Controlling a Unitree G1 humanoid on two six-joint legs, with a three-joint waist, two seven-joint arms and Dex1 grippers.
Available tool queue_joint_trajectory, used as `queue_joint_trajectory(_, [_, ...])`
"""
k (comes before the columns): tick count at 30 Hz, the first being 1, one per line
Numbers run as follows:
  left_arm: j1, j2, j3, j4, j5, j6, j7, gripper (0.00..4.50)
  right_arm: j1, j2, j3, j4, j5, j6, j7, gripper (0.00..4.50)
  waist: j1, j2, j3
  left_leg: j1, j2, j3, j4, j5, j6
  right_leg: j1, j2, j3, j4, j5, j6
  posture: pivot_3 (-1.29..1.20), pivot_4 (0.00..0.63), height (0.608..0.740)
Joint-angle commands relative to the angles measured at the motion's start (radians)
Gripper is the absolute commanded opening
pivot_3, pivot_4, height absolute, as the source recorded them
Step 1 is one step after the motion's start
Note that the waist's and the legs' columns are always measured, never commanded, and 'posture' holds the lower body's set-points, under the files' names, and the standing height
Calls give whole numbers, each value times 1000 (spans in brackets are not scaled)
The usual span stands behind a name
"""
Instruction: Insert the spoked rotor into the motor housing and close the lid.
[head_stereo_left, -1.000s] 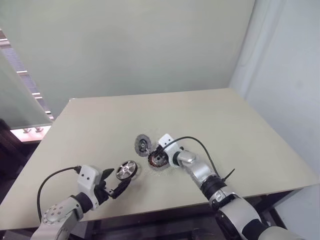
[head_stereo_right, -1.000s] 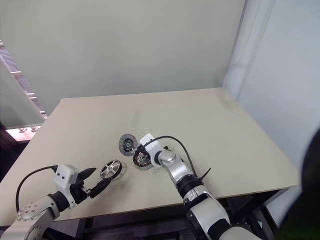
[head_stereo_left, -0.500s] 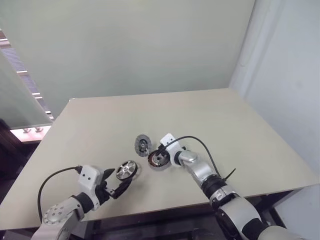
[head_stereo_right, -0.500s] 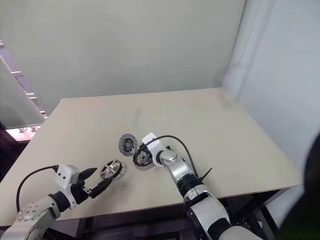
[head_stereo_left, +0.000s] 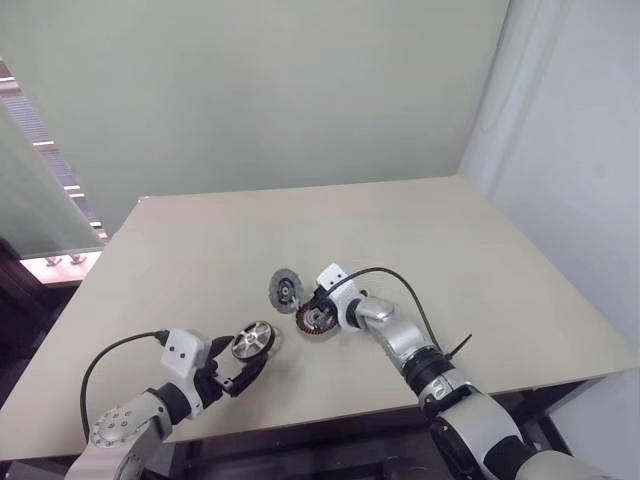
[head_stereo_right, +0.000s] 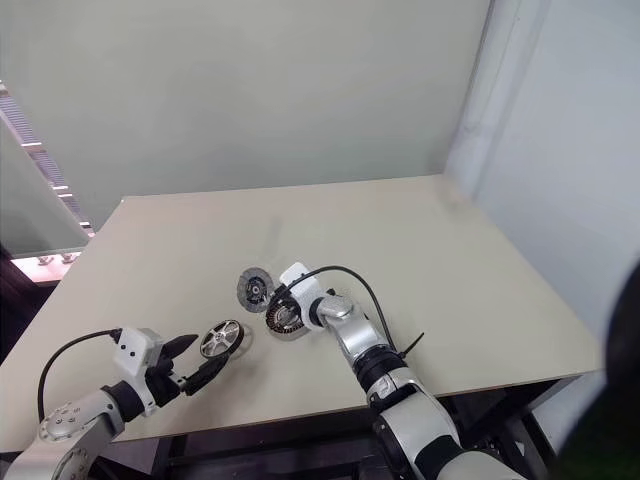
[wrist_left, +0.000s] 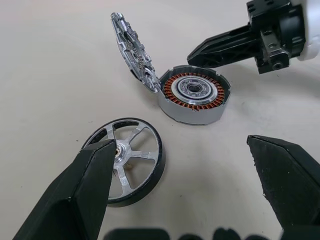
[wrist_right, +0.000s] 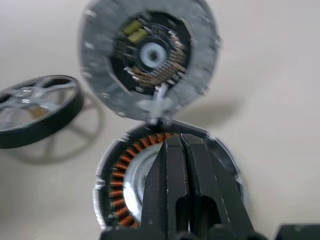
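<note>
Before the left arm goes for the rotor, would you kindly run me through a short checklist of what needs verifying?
1. Lid swung up, housing uncovered: ok.
2. Housing cavity free of loose parts, windings exposed: ok.
3. Left gripper open, rotor tilted on the table by one finger: ok.
4. Rotor not yet gripped: ok.
5. Right gripper shut and clear of the space above the housing: not ok, it hangs right over the rim.
6. Whether the right gripper touches the housing: cannot tell.
</note>
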Motion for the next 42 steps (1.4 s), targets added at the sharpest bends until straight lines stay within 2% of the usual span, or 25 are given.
queue_joint_trajectory(1, [-13, 5, 13, -30, -7, -10, 1, 4500, 0, -29, 27, -105, -10, 52, 46, 583, 0, 0, 0, 0, 0, 0, 0, 0, 0, 0, 0, 0, 0, 0, 0, 0, 0, 740])
queue_joint_trajectory(6, [-21, 2, 4, -21, -5, -13, -1, 4500, 15, -63, 35, -167, -7, 88, 52, 2208, 0, 0, 0, 0, 0, 0, 0, 0, 0, 0, 0, 0, 0, 0, 0, 0, 0, 740])
queue_joint_trajectory(12, [-29, 2, -2, -14, -4, -14, -4, 4500, 11, -136, 104, -233, -41, 105, 138, 4363, 0, 0, 0, 0, 0, 0, 0, 0, 0, 0, 0, 0, 0, 0, 0, 0, 0, 740])
queue_joint_trajectory(13, [-31, 3, -3, -11, -3, -14, -5, 4500, 4, -164, 134, -254, -56, 108, 182, 4476, 0, 0, 0, 0, 0, 0, 0, 0, 0, 0, 0, 0, 0, 0, 0, 0, 0, 740])
queue_joint_trajectory(16, [-35, 4, -8, 0, 1, -16, -9, 4500, -8, -212, 191, -292, -84, 102, 255, 4476, 1, 0, 0, 0, 0, 1, 0, 0, 0, 0, 0, 0, 0, 0, 0, 0, 0, 740])
queue_joint_trajectory(22, [-39, 1, -14, 14, 5, -22, -11, 4500, -16, -229, 248, -303, -122, 68, 301, 4476, 0, -1, 0, 0, 0, 0, 0, 0, 0, 0, 0, 0, 0, 0, 0, 0, 0, 740])
queue_joint_trajectory(31, [-37, -9, -12, 18, 7, -31, -9, 4500, -11, -208, 297, -210, -181, -10, 273, 4476, 4, -1, 0, 0, 0, 0, 0, 0, 0, 0, 0, 0, 0, 0, 0, 0, 0, 740])
queue_joint_trajectory(38, [-27, -37, 21, 20, -33, -23, 0, 4500, 6, -168, 163, -245, -71, 40, 251, 4476, 8, -1, 0, 0, 0, 0, 0, 0, 0, 0, 0, 0, 0, 0, 0, 0, 0, 740])
queue_joint_trajectory(42, [-1, -88, 73, 8, -132, 47, 29, 4500, 31, -168, 116, -277, -30, 68, 257, 4476, 8, -1, 0, 0, 0, 0, 0, 0, 0, 0, 0, 0, 0, 0, 0, 0, 0, 740])
